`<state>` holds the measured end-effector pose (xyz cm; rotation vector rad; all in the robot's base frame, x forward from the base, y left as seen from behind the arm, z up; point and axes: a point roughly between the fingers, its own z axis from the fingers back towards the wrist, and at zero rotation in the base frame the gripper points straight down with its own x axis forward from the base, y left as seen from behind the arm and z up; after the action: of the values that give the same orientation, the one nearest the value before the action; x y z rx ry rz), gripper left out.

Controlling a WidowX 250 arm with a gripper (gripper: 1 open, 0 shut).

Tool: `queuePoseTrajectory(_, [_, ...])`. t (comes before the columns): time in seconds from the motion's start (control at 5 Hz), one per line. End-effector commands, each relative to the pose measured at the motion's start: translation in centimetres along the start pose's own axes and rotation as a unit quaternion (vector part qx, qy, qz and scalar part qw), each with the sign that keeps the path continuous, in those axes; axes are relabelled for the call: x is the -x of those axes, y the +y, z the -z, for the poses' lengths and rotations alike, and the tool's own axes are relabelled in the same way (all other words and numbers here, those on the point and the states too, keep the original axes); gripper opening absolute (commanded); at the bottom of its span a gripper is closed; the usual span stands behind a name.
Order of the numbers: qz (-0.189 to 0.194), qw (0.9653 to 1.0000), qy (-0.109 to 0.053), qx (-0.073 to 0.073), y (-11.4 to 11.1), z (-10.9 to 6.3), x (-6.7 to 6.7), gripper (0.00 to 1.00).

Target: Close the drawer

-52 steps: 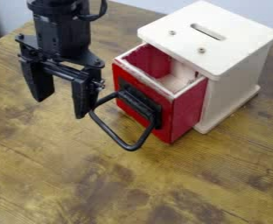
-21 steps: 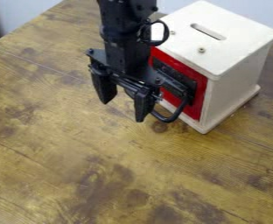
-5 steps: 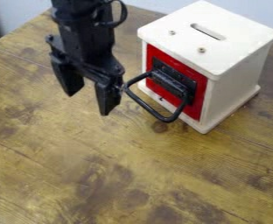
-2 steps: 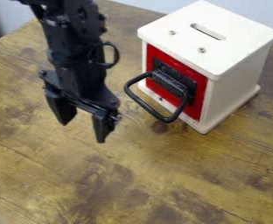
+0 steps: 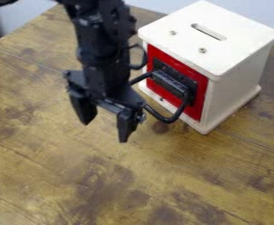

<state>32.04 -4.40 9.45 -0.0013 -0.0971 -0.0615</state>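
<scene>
The red-fronted drawer (image 5: 178, 84) sits pushed into the cream-white box (image 5: 221, 54), its front flush with the box face. Its black plate and large black loop handle (image 5: 151, 107) stick out to the lower left. My black gripper (image 5: 104, 114) hangs open and empty just left of the handle, fingers pointing down, close above the table. One finger (image 5: 126, 123) stands right beside the loop; I cannot tell if it touches.
The wooden table (image 5: 57, 185) spreads to the left and front. The cream-white box with a slotted top stands at the upper right. A small dark stain is in the wood of the table under the handle.
The drawer, open at first, has been pushed shut. In the last second my gripper moved left and down away from it, and now it has come back right toward the handle.
</scene>
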Motion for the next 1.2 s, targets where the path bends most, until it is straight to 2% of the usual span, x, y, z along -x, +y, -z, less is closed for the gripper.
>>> queuePoseTrajectory(0.0, [-0.008, 0.9995, -0.031, 0.002, 1.9, -2.3, -2.2, 1.0])
queuePoseTrajectory(0.4, [0.004, 0.9995, -0.031, 0.001, 4.0, -2.2, -0.5, 1.0])
queuePoseTrajectory(0.6, [0.013, 0.999, -0.042, 0.0, 3.0, -2.4, 0.5, 1.0])
queuePoseTrajectory(0.8, [0.025, 0.999, -0.037, 0.002, 1.7, -2.7, 0.9, 1.0])
queuePoseTrajectory(1.0, [0.031, 0.9988, -0.038, 0.001, 1.7, -2.0, 1.1, 1.0])
